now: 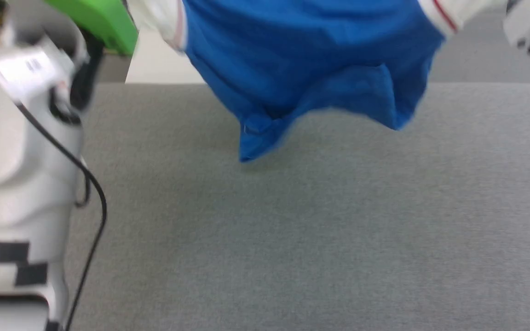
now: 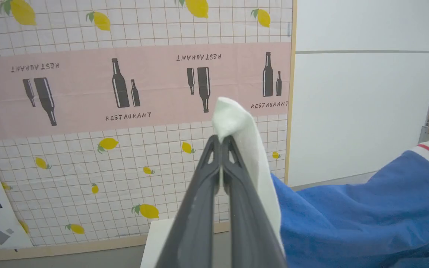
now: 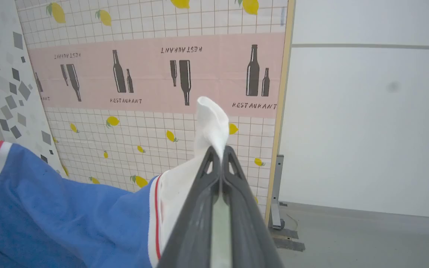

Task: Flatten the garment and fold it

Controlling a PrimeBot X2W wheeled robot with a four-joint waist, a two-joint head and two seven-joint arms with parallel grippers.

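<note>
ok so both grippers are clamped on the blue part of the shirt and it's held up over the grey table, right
Not quite: they grip white sleeve cloth, not the blue part. The left wrist view shows the left gripper shut on white fabric, and the right wrist view shows the right gripper doing likewise. The garment does hang over the grey table.

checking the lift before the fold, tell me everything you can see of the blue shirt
The garment is a royal-blue, soft-looking shirt with white sleeves and red-striped white trim. It hangs spread and creased, its lowest corner well clear of the grey table. The left gripper and right gripper each pinch a white sleeve.
</note>
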